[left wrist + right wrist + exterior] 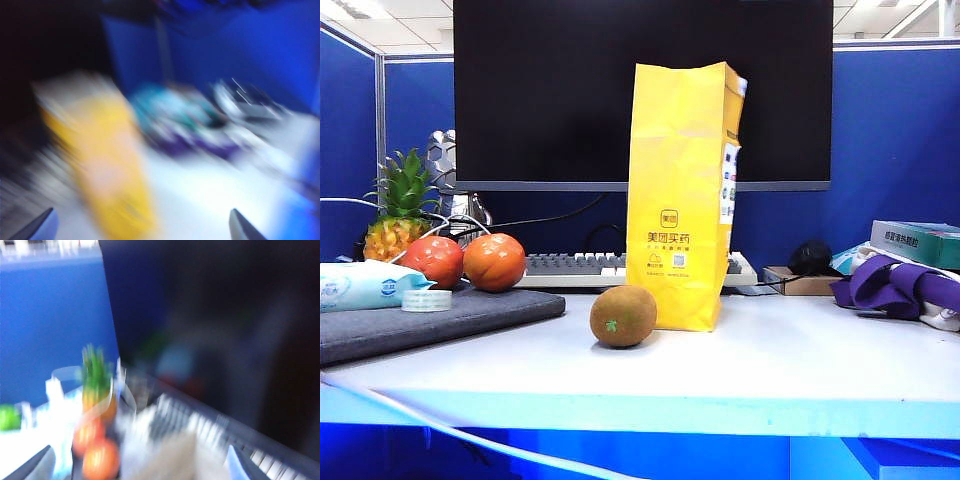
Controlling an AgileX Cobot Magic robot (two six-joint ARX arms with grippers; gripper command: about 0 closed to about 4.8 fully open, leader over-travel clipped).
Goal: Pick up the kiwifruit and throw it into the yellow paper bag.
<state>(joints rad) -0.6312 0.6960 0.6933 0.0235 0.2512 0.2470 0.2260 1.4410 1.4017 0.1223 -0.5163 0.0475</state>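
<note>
— Where the yellow paper bag (682,195) is stood upright on the white table (770,365), what is found beside it?

— A kiwifruit with a green sticker (623,316) is seen just left of the bag's base, resting on the table. The larger, stickerless kiwifruit cannot be made out.

— And the grippers?

— Both wrist views are badly blurred. The left gripper (142,227) is spread apart with nothing between its tips, the bag ahead of it. The right gripper (142,465) is likewise parted and empty, with two tomatoes (467,261) and a pineapple (398,215) ahead.
</note>
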